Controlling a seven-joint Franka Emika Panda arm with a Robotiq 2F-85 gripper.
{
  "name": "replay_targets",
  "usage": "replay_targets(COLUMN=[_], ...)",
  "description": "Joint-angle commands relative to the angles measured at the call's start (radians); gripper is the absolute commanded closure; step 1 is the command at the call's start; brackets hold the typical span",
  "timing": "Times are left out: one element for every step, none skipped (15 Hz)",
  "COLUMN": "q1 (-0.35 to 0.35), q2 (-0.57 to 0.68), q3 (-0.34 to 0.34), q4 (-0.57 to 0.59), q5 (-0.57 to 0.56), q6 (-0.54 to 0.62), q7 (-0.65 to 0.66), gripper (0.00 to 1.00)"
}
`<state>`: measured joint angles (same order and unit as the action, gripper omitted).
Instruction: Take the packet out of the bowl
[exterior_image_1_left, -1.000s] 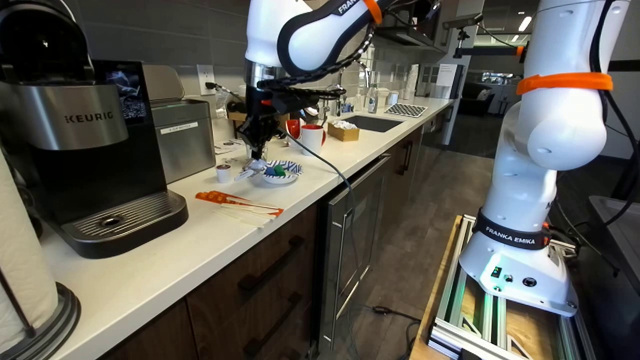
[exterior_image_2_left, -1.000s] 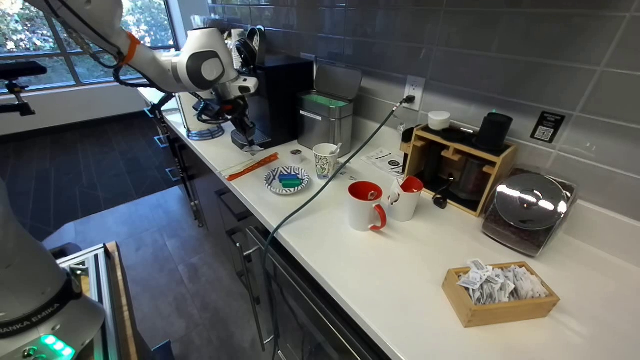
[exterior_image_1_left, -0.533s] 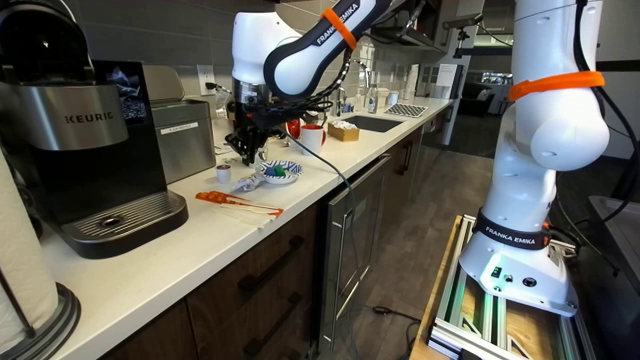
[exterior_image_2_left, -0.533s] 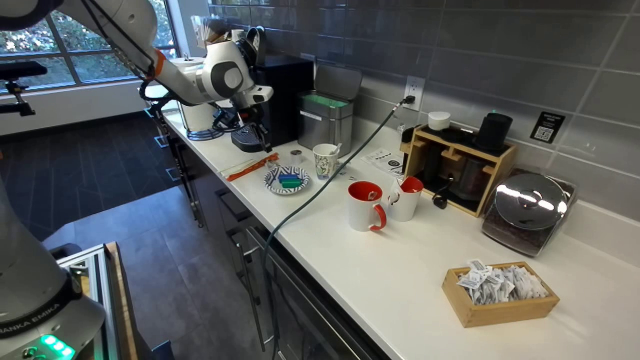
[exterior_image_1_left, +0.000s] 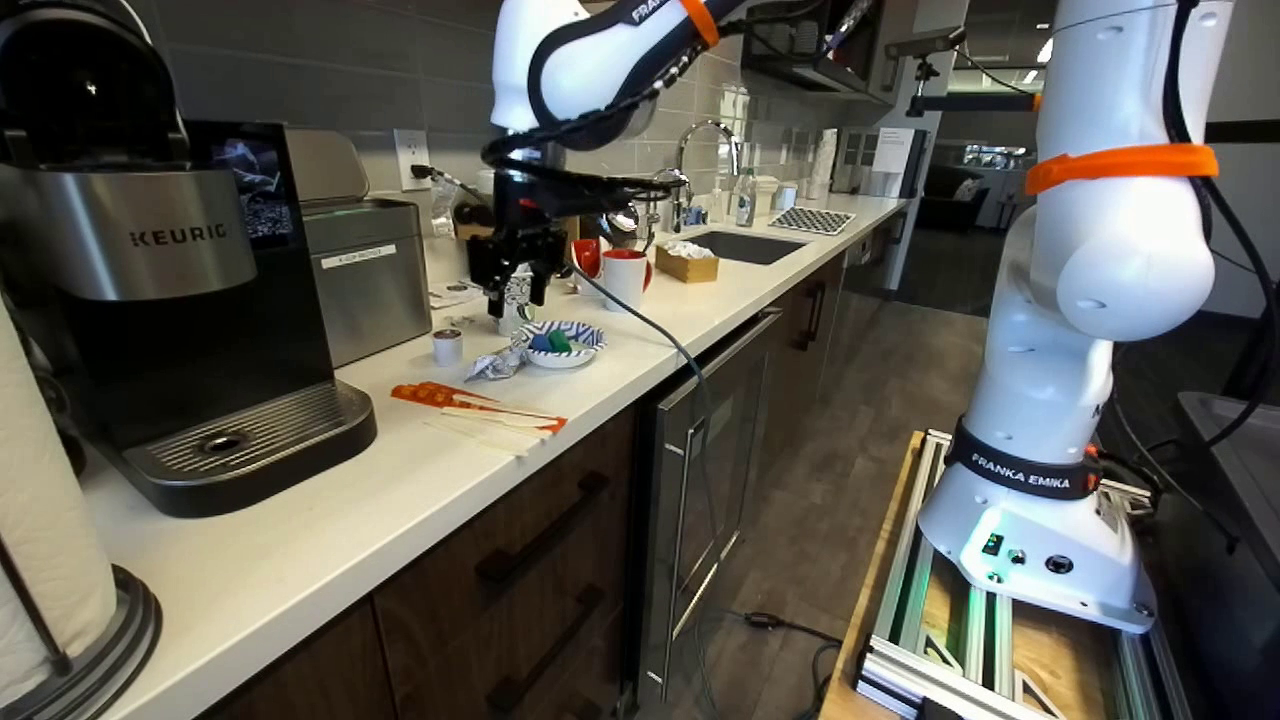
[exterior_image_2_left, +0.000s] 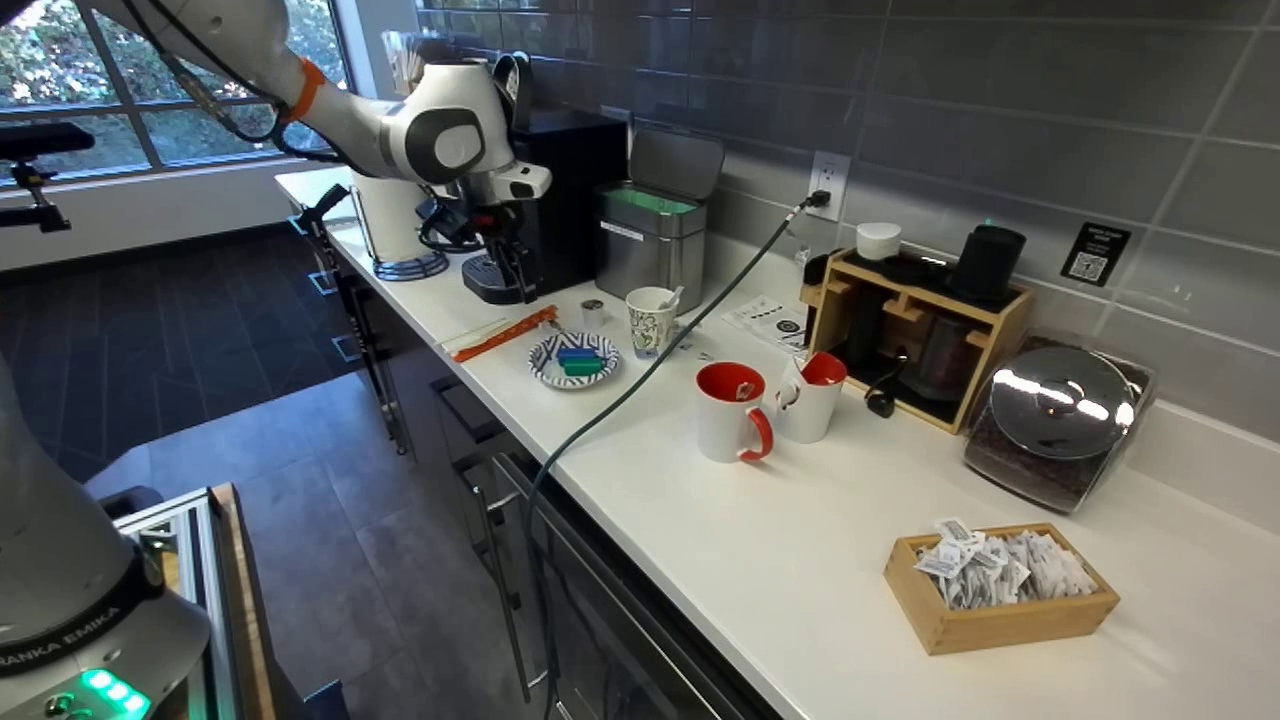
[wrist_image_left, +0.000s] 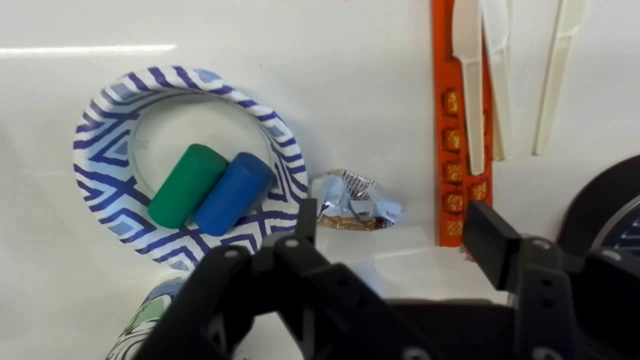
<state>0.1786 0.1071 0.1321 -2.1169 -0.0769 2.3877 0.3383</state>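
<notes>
The packet (wrist_image_left: 355, 202), a crumpled shiny wrapper with white, brown and silver patches, lies on the counter right beside the bowl (wrist_image_left: 280, 125). Whether it touches the rim cannot be told. White with a blue zigzag pattern, the bowl holds a green cylinder (wrist_image_left: 187, 186) and a blue cylinder (wrist_image_left: 235, 195). In an exterior view the packet (exterior_image_1_left: 495, 364) shows between the bowl (exterior_image_1_left: 588, 345) and the orange strips. My gripper (wrist_image_left: 397, 232) stands open over the counter, fingers wide apart and nothing between them. It hovers above the packet's level in an exterior view, gripper (exterior_image_1_left: 518, 298) pointing down.
Orange strips (wrist_image_left: 450, 150) with pale plastic knives (wrist_image_left: 472, 100) lie near the packet. A patterned paper cup (exterior_image_2_left: 650, 320) and a small pod (exterior_image_1_left: 447, 347) stand close by. The coffee machine (exterior_image_1_left: 190, 330) and a slanting cable (exterior_image_2_left: 640, 375) are obstacles.
A second ago the packet hung from the shut gripper beside the bowl. Now it rests on the counter; the fingers have spread and the gripper is still above it.
</notes>
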Motion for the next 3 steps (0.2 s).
replay_targets(q1=[-0.039, -0.025, -0.032], q2=[-0.203, -0.085, -0.118], q3=[-0.005, 0.001, -0.001], q4=[-0.118, -0.031, -0.041], q5=[0.14, 0.078, 0.085], q6=[-0.118, -0.079, -0.091], q7=[-0.174, -0.1, -0.114], gripper=[0.0, 0.0, 0.01])
